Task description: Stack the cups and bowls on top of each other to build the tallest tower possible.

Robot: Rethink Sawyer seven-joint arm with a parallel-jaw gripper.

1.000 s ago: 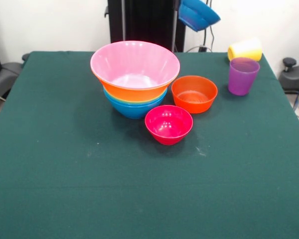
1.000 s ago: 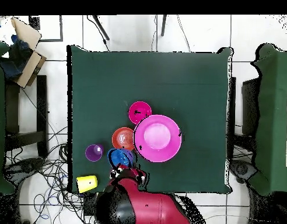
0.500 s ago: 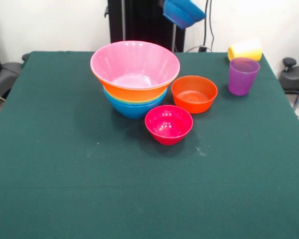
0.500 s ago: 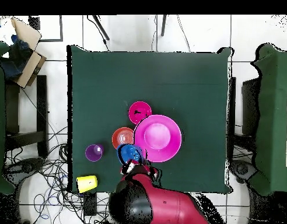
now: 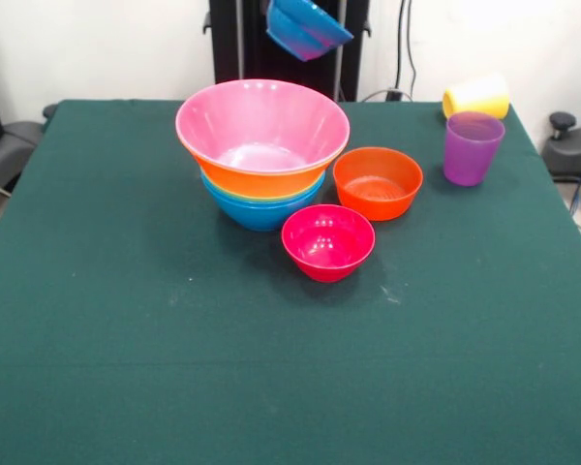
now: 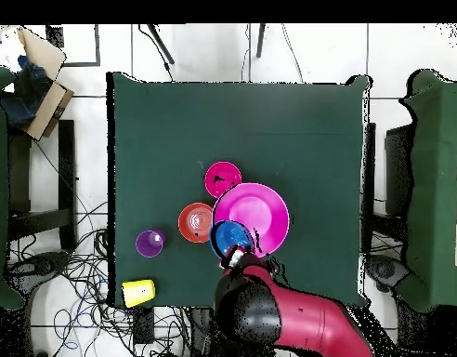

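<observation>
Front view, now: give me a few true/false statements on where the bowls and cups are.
1. The small dark blue plastic bowl is up in the air, tilted, above the stack. True.
2. The wide pink plastic bowl is topmost on the stack. True.
3. The small crimson plastic bowl sits inside the pink bowl. False: it stands alone on the green table cloth.
4. The opaque yellow plastic tumbler stands upright. False: it lies on its side.
5. The translucent purple plastic tumbler is nested in the small orange-red plastic bowl. False: it stands on the cloth, apart from it.
</observation>
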